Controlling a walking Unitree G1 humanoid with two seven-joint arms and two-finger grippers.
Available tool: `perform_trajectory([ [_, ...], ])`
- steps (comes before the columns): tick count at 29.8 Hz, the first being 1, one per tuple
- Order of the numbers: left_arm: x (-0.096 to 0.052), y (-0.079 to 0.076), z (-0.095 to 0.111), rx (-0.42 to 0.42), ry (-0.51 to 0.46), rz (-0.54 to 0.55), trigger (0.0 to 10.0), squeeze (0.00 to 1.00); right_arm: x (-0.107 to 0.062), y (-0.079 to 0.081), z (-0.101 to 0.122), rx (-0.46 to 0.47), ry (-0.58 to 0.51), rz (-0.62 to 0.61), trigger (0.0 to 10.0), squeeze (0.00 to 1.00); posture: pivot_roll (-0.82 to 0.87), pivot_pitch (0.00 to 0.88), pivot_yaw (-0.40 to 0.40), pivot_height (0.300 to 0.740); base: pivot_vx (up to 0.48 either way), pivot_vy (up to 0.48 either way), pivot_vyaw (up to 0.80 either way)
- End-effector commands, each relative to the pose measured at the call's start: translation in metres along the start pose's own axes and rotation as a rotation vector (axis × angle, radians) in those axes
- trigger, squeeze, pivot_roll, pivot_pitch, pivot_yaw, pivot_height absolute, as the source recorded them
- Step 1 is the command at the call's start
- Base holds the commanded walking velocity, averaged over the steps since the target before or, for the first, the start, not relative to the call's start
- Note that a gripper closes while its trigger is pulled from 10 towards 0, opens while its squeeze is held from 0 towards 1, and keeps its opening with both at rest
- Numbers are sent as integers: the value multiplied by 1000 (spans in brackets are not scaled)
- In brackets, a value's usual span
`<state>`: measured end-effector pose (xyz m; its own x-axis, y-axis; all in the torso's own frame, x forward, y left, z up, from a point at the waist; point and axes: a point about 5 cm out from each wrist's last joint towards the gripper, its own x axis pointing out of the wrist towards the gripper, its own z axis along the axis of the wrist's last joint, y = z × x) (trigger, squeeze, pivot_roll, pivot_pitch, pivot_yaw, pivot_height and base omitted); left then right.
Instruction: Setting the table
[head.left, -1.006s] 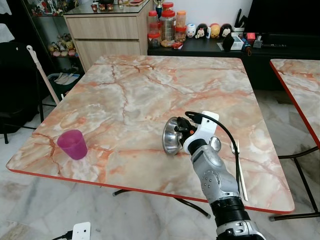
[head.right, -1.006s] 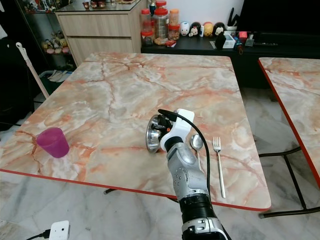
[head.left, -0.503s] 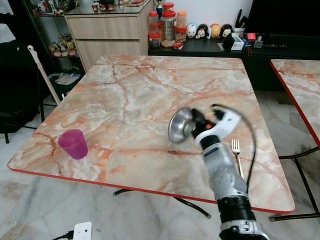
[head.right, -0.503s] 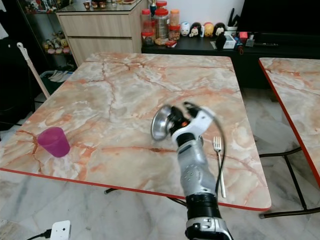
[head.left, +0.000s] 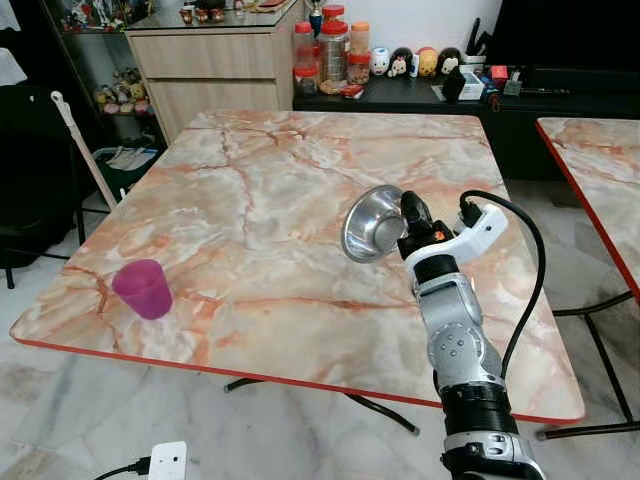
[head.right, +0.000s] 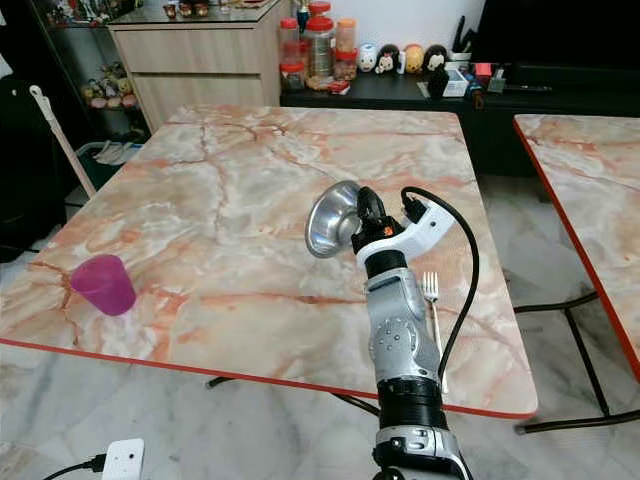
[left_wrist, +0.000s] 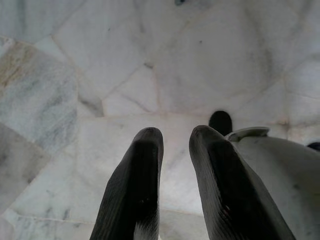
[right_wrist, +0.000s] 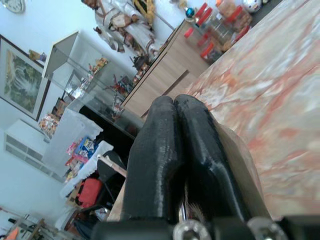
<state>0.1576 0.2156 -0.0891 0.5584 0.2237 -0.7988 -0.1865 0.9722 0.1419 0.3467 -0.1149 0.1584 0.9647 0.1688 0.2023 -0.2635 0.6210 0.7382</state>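
My right gripper (head.left: 409, 210) is shut on the rim of a steel bowl (head.left: 371, 222) and holds it tilted in the air above the middle right of the marble table (head.left: 250, 190). In the right wrist view the two black fingers (right_wrist: 165, 145) are pressed together with the bowl's wall (right_wrist: 243, 167) beside them. A purple cup (head.left: 142, 288) stands near the table's front left edge. A fork (head.right: 433, 300) lies on the table beside my right forearm. My left gripper (left_wrist: 175, 140) hangs over the floor, its fingers a little apart with nothing between them.
A second marble table (head.left: 595, 180) stands to the right across a narrow gap. Behind the table are a wooden cabinet (head.left: 215, 65) and a dark shelf with jars (head.left: 333, 50). A mop handle (head.left: 85, 150) leans at the left. A power strip (head.left: 165, 462) lies on the floor.
My right gripper has lifted the bowl off the table and carried it up and farther over the table. The cup and fork have stayed in place.
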Motion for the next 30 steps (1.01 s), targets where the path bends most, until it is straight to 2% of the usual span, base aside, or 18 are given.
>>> perform_trajectory([
  [1, 0, 0, -4, 10, 25, 5, 10000, 0, 13, 31, -8, 71, -11, 80, 10000, 0, 72, 25, 38, 740, 0, -296, 0],
  [14, -1, 3, -6, 13, 28, 24, 10000, 0, 14, 33, 1, 72, -41, 95, 10000, 0, 59, 40, 48, 740, 0, -291, 0],
  [30, -1, 5, -6, 42, 26, 21, 10000, 0, 16, 30, 4, 64, -56, 89, 10000, 0, 47, 0, 57, 740, 0, -378, 0],
])
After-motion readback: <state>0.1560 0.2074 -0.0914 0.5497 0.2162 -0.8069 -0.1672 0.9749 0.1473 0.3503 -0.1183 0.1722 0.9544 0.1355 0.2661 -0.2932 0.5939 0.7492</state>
